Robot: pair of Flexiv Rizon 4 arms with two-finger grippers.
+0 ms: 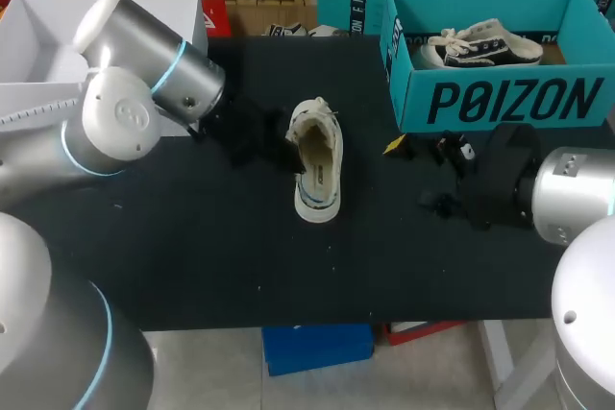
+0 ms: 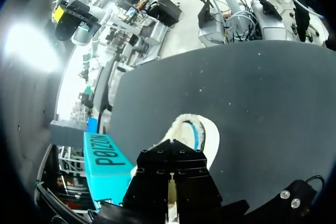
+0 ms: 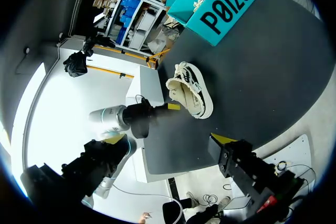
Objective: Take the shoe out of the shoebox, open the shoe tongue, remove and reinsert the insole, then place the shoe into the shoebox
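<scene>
the shoe (image 1: 319,175) looks like a light, soft canvas low-top. expect the upper to fold under any push while the rubber sole stays stiffer. take hold at the side wall or the collar, where the cloth is doubled, not at the floppy tongue. it is cream-white with a blue line inside the heel, and its mouth gapes upward. it stands sole-down on the black table (image 1: 192,256), out of the teal shoebox (image 1: 500,103) and well apart from it. a second shoe (image 1: 480,45) lies inside that box. your left gripper (image 1: 288,156) is against the shoe's side. its fingers stand narrow, with a pale sliver between them in the left wrist view, but i judge them shut on nothing, at the edge of the shoe's mouth. your right gripper (image 1: 411,175) hangs near the shoe's other side, fingers wide and holding nothing.
</scene>
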